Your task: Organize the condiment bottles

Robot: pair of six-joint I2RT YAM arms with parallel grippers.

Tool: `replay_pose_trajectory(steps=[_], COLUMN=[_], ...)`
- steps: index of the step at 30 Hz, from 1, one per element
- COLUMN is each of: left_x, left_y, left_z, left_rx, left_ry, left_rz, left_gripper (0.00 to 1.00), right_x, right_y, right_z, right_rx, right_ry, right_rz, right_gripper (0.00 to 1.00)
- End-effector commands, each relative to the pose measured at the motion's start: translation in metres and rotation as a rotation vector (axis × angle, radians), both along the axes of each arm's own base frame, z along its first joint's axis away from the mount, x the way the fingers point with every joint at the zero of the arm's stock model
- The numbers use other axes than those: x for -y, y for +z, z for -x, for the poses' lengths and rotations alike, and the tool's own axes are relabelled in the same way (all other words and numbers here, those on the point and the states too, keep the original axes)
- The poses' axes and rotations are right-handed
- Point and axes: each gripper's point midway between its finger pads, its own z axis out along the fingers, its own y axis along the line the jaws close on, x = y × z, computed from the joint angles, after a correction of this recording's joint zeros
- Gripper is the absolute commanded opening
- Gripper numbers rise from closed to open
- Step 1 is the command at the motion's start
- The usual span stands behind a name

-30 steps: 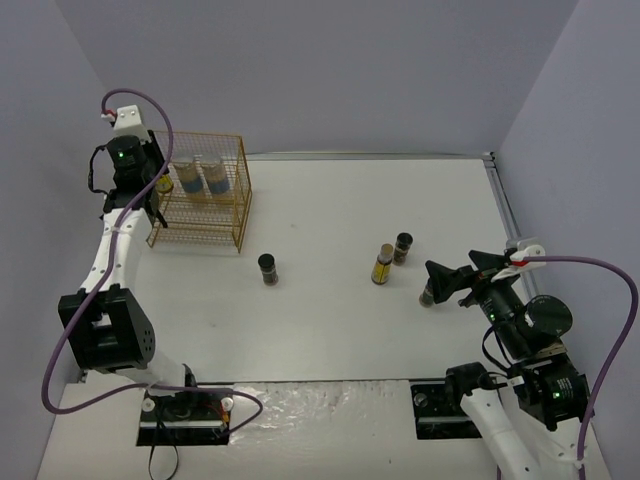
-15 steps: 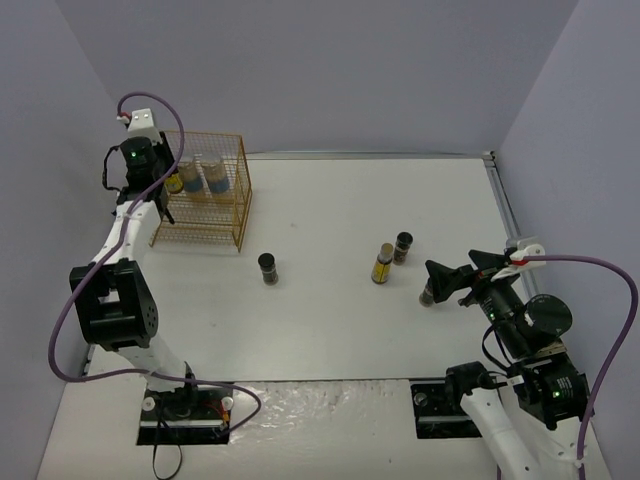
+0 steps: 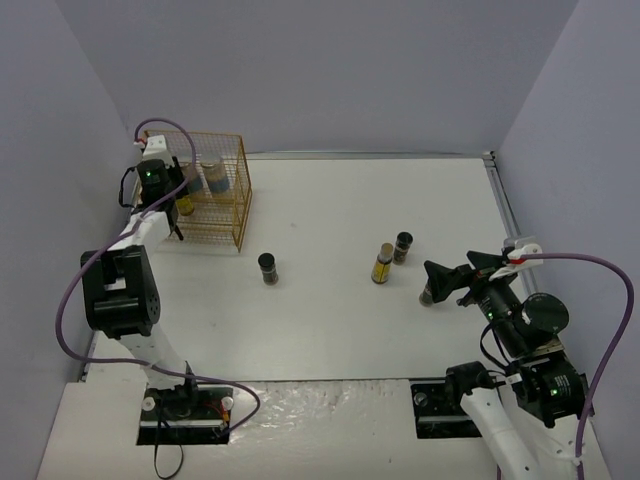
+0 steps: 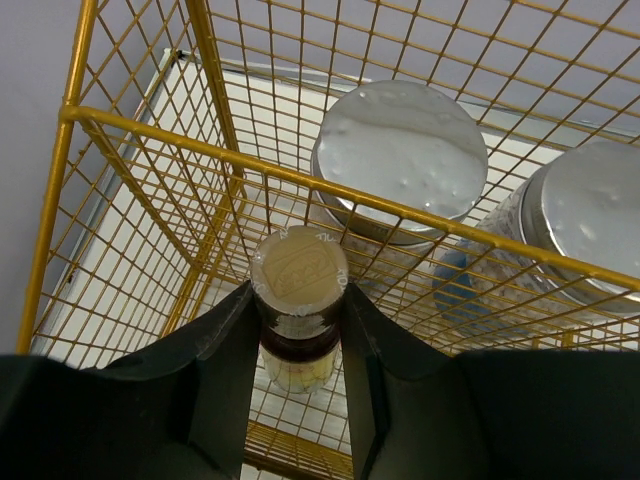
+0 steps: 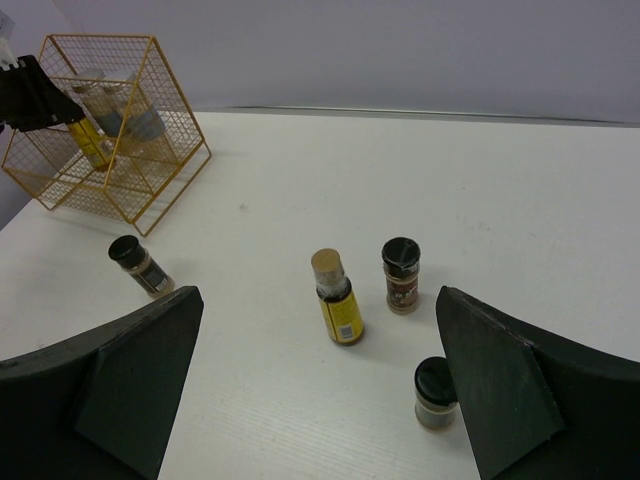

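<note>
My left gripper (image 4: pixel 298 335) is shut on a slim yellow-labelled bottle (image 4: pixel 298 272), held upright by its neck at the left side of the gold wire rack (image 4: pixel 150 128). Two pale blue-labelled jars (image 4: pixel 400 160) (image 4: pixel 590 215) stand inside the rack just beyond it. In the top view the left gripper (image 3: pixel 180 208) is at the rack's (image 3: pixel 240 200) left face. My right gripper (image 5: pixel 318 292) is open and empty above the table. Below it stand another slim yellow bottle (image 5: pixel 336 300) and two dark black-lidded jars (image 5: pixel 402 272) (image 5: pixel 435 392). A third dark jar (image 5: pixel 140 265) stands alone mid-table.
The table's raised edge (image 3: pixel 495 190) runs along the right side and the back. Grey walls close in on the left, back and right. The left arm's purple cable (image 3: pixel 165 128) loops over the rack's corner.
The left arm has moved down, lowering the slim yellow bottle into the rack's left side. The right arm and the bottles on the table have not moved.
</note>
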Motion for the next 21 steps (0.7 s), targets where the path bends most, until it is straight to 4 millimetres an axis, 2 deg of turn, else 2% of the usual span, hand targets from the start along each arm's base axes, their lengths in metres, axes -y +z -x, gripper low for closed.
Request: replay_pose_trajectory(steps=[1, 5, 7, 9, 13, 15, 16, 18, 19, 21], left_x=[-0.002, -0.001, -0.001, 0.002, 0.017, 0.031, 0.04, 0.067, 0.091, 0.119], left_y=[0.061, 0.059, 0.065, 0.067, 0.101, 0.104, 0.113, 0.129, 0.132, 0.138], left_z=[-0.014, -0.006, 0.0, 0.007, 0.032, 0.043, 0.051, 0.067, 0.074, 0.088], left_rx=[0.191, 0.172, 0.17, 0.153, 0.162, 0.123, 0.126, 0.136, 0.135, 0.144], left_ry=[0.002, 0.003, 0.016, 0.023, 0.015, -0.009, -0.028, -0.098, -0.169, -0.254], left_rz=[-0.005, 0.0, 0.016, 0.036, 0.088, 0.098, 0.102, 0.116, 0.132, 0.147], left_gripper=[0.35, 0.71, 0.82, 0.89, 0.96, 0.97, 0.97, 0.97, 0.97, 0.97], right_x=[-0.005, -0.005, -0.006, -0.006, -0.006, -0.006, -0.006, -0.006, -0.006, -0.006], right_y=[0.014, 0.014, 0.016, 0.018, 0.02, 0.021, 0.023, 0.025, 0.026, 0.028], right_z=[-0.005, -0.005, -0.006, -0.006, -0.007, -0.007, -0.007, -0.007, -0.006, -0.006], right_rx=[0.051, 0.051, 0.052, 0.053, 0.058, 0.06, 0.064, 0.07, 0.072, 0.076], right_ry=[0.018, 0.019, 0.019, 0.021, 0.023, 0.022, 0.022, 0.023, 0.023, 0.023], right_rz=[-0.025, -0.026, -0.028, -0.027, -0.023, -0.023, -0.023, -0.025, -0.026, -0.029], right_gripper=[1.0, 1.0, 1.0, 1.0, 1.0, 1.0, 1.0, 1.0, 1.0, 1.0])
